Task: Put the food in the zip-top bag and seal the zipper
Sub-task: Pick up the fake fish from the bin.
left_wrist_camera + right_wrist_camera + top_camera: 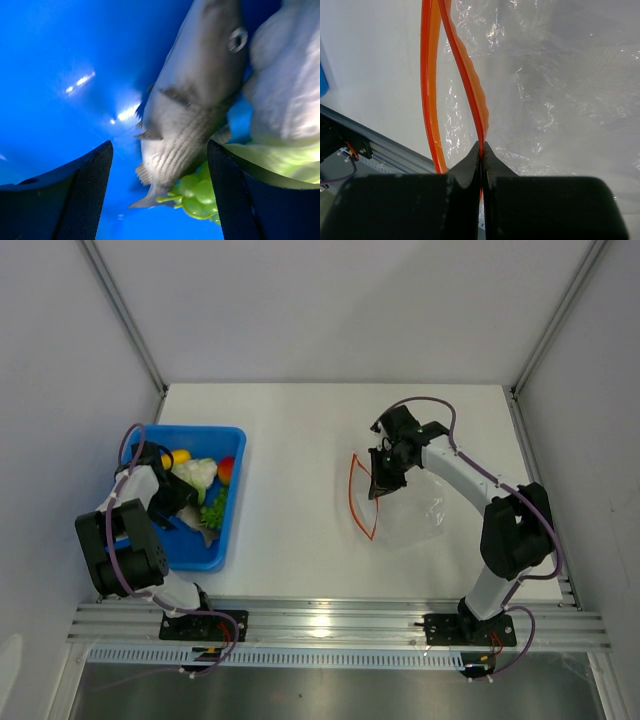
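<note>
The food lies in a blue tray (232, 440) at the left: a yellow fruit (181, 456), a white-and-green cauliflower piece (198, 472), a red-orange piece (227, 470), green leafy bits (214, 510) and a grey toy fish (202, 528). My left gripper (183, 505) is down in the tray, open. In the left wrist view its jaws (160, 195) stand either side of the fish's (185, 115) tail and green grapes (197, 192), not touching. The clear zip-top bag (415, 510) lies right of centre, mouth open. My right gripper (385, 472) is shut on one lip of the orange-red zipper (465, 75), holding it up.
The tray's blue floor (60, 75) fills the left of the left wrist view, and the cauliflower piece (285, 100) lies on the right. The zipper's other lip (427, 75) curves away toward the table. The aluminium rail (330, 625) runs along the near edge.
</note>
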Available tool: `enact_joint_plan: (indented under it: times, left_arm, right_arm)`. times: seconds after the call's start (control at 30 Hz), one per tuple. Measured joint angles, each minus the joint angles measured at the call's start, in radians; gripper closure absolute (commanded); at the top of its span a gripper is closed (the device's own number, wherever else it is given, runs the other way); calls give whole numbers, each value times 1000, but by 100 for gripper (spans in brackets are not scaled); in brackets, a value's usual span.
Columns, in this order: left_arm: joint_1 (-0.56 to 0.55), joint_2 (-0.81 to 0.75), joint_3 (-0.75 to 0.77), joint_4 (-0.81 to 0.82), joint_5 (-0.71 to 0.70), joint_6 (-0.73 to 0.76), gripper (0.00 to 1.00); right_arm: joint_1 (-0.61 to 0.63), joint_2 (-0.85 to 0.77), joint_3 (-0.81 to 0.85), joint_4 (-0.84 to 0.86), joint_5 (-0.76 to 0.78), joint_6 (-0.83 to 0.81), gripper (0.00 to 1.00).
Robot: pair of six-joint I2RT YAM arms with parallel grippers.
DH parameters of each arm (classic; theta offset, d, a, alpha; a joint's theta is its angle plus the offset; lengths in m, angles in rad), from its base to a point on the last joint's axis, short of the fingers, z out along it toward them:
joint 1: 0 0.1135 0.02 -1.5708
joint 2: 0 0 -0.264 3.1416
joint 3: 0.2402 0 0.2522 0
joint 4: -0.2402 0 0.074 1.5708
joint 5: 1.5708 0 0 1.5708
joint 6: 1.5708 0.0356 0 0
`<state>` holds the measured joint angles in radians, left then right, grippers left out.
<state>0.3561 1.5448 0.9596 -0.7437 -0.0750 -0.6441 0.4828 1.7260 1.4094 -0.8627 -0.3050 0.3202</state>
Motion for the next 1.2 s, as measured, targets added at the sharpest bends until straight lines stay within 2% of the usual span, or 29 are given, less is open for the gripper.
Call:
enact_joint_plan:
  times: [0.27,0.53,0.63,0.7,0.77,0.87,0.9,0.97,1.2]
  left_arm:
    - [10,66,35,68,4,17,23]
    - [17,92,35,100,19,25,34]
    - [17,97,35,113,23,29,45]
    - [17,103,36,119,27,38,57]
    - [17,103,36,120,29,45,63]
    - [17,100,35,121,29,49,81]
    - [17,97,35,121,29,51,90]
    - [17,93,34,121,27,52,99]
    - [17,41,23,97,4,61,99]
  right_arm:
    - [-25,-19,-19,15,-1,12,100]
    - [-35,-19,-36,29,0,27,100]
    - [-35,-21,-39,32,0,31,100]
    - [-35,-25,-42,32,0,36,100]
    - [-35,-31,-45,34,0,42,100]
    - [-35,-38,-49,38,0,46,100]
    - [-35,-41,-51,41,0,47,100]
    - [-34,-45,-55,46,0,49,100]
    - [-25,-54,-71,57,0,54,100]
